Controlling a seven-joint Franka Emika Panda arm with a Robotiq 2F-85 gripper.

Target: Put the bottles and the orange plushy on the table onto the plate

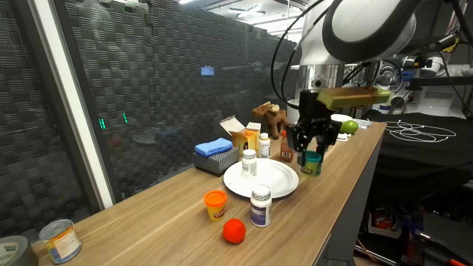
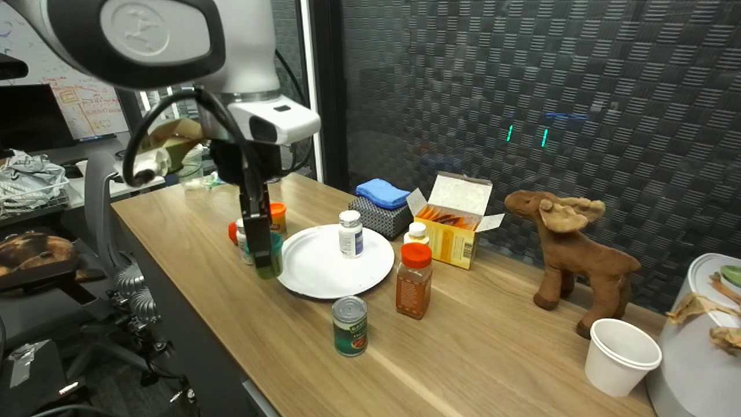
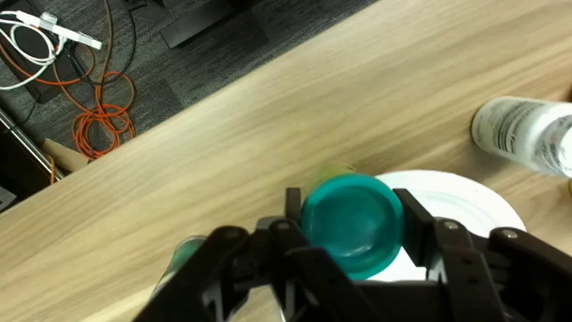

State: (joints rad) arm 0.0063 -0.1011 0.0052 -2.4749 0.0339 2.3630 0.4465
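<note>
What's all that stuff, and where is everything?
plate: one, white, on table
bottles: three, white, one on plate, two on table
jar: one, reddish, on table
held tub: one, green, near plate
loose tub: one, yellow, on table
ball: one, red, on table
cans: two, green, multicolour, on table
tape: one, grey, beside a can
open box: one, yellow, on table
cloth: one, blue, on patterned box
patterned box: one, grey, under cloth
toy moose: one, brown, on table
cup stack: one, white, beside pitcher
pitcher: one, white, beside cup stack
arm: one, white, above table
end effector: one, black, around held tub
</note>
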